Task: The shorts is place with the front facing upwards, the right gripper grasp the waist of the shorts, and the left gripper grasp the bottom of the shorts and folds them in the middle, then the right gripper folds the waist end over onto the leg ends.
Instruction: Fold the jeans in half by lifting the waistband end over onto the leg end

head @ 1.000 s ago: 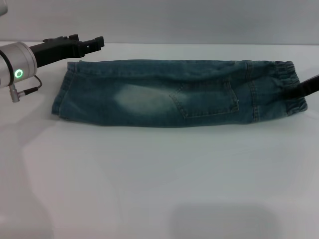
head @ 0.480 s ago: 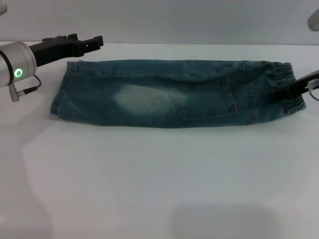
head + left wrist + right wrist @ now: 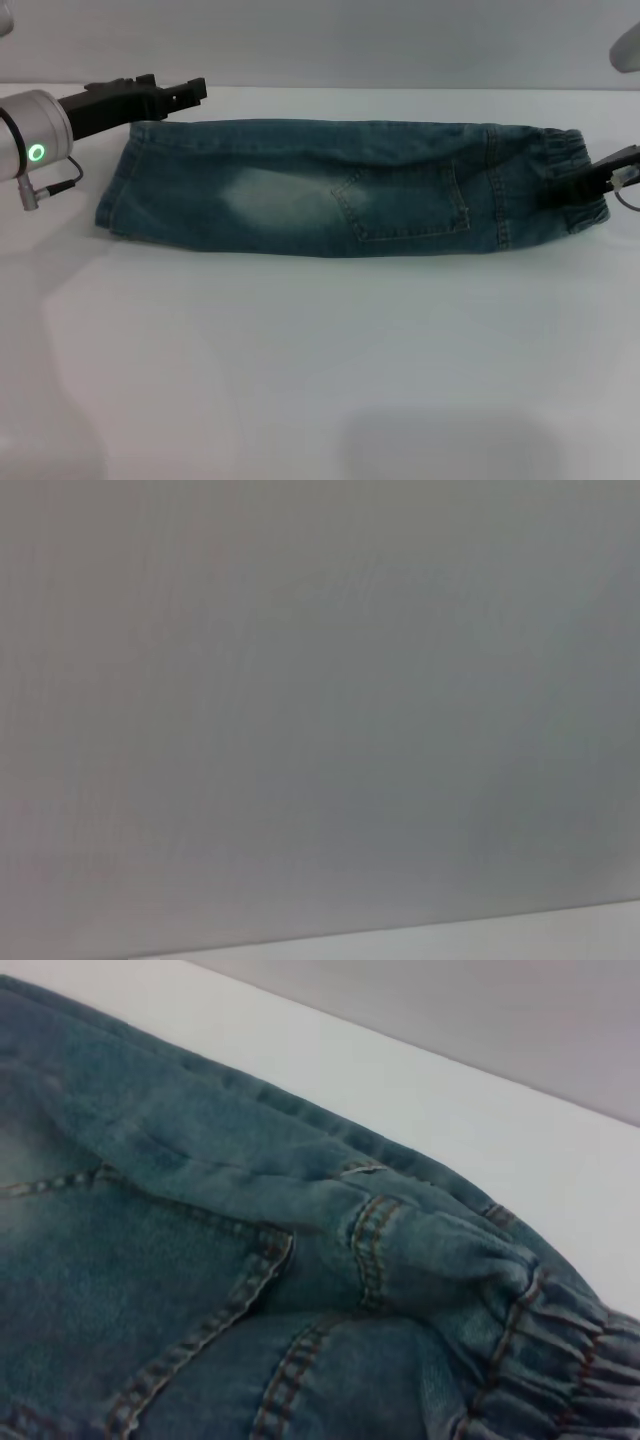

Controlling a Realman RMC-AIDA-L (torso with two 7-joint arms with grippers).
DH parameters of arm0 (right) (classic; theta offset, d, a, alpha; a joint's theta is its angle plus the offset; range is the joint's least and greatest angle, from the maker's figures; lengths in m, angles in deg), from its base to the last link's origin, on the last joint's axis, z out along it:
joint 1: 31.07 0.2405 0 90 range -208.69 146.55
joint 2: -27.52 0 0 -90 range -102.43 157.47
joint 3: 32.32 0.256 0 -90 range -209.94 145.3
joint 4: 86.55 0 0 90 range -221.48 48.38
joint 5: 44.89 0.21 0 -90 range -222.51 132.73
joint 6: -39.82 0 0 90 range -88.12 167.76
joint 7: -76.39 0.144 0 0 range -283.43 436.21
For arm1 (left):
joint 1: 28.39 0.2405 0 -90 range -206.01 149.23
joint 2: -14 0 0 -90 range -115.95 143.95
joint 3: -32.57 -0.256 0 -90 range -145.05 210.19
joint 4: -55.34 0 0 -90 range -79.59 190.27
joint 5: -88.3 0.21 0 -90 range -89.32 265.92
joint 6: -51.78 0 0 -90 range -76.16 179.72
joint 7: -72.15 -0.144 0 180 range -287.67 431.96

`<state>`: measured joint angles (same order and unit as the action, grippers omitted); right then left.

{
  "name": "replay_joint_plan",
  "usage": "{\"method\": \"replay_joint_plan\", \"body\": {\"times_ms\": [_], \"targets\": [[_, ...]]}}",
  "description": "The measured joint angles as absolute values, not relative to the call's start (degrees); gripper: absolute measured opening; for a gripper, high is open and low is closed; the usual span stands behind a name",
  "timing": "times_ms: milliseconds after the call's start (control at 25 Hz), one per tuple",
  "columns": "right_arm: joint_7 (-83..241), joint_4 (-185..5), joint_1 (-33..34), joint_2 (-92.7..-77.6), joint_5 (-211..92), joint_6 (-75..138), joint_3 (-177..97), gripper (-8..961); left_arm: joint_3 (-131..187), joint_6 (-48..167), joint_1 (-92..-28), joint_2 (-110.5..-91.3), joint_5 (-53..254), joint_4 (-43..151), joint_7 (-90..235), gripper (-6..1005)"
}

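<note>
The blue-green denim shorts (image 3: 350,185) lie folded lengthwise into one long strip across the white table (image 3: 320,360). The leg ends (image 3: 115,195) point left and the gathered elastic waist (image 3: 575,160) points right. My right gripper (image 3: 562,192) comes in from the right edge, its black jaws on the waist, still part open. The right wrist view shows the waist (image 3: 560,1360) and a stitched pocket seam (image 3: 230,1290) close up, but not the gripper's own fingers. My left gripper (image 3: 190,90) hovers just behind the far corner of the leg ends, apart from the cloth.
The left arm's silver wrist with its green ring light (image 3: 37,152) sits at the left edge. Bare white table (image 3: 300,400) stretches in front of the shorts. A grey wall (image 3: 320,680) stands behind the table and fills the left wrist view.
The right gripper has moved left onto the waistband. The whole strip of shorts has slid a little to the left with it. The left gripper has stayed where it was.
</note>
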<state>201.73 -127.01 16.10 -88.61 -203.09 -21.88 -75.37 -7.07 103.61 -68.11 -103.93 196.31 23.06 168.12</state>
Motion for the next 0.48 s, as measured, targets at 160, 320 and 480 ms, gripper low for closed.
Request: {"method": "replay_joint_plan", "body": {"times_ms": [160,320,480], "targets": [[201.21,-128.95,14.97,-89.49,-202.87,-21.99,-75.92,363,-7.07,103.73,-68.09,-103.93,196.31,23.24,168.07,834],[201.13,-129.09,14.54,-89.57,-202.84,-22.09,-76.35,214,-7.07,103.97,-68.05,-103.95,196.31,23.26,168.03,834],[200.71,-129.82,14.10,-89.64,-202.38,-23.08,-76.37,163,-7.07,104.06,-68.03,-104.00,196.31,23.30,167.82,834]]}}
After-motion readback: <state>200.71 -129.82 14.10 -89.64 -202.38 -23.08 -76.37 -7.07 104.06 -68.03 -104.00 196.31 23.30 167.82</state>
